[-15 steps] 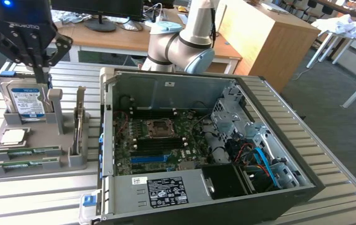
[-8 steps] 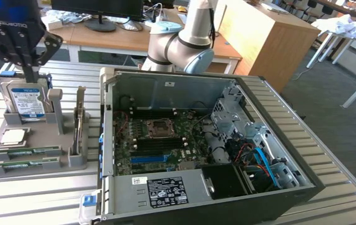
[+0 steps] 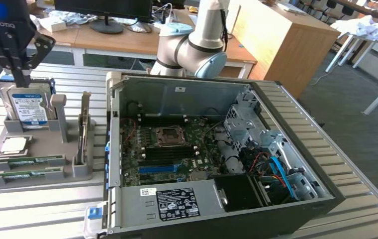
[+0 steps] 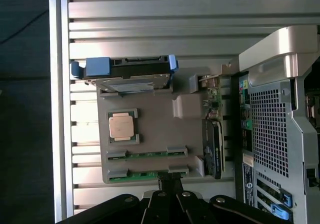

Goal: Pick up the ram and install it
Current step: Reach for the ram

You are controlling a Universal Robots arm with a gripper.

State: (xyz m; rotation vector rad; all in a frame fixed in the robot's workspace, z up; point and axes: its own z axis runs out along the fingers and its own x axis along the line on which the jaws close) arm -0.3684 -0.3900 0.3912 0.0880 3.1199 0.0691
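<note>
The ram (image 3: 24,175) stood on edge in the front slot of the grey holder (image 3: 43,182), with a second stick (image 3: 28,161) just behind it. Farther back, the gripper (image 3: 21,79) hung over the upright hard drive (image 3: 28,107), its fingers pressed together and holding nothing.

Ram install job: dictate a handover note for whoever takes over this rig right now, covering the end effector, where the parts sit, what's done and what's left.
End effector: shut, holding nothing, above the hard drive end of the grey holder tray.
Ram: one ram stick and a second ram stick stand on edge in the tray, next to the processor chip.
Done: nothing yet; neither stick is lifted.
Left: pick up a stick and seat it on the motherboard inside the open computer case.
</note>
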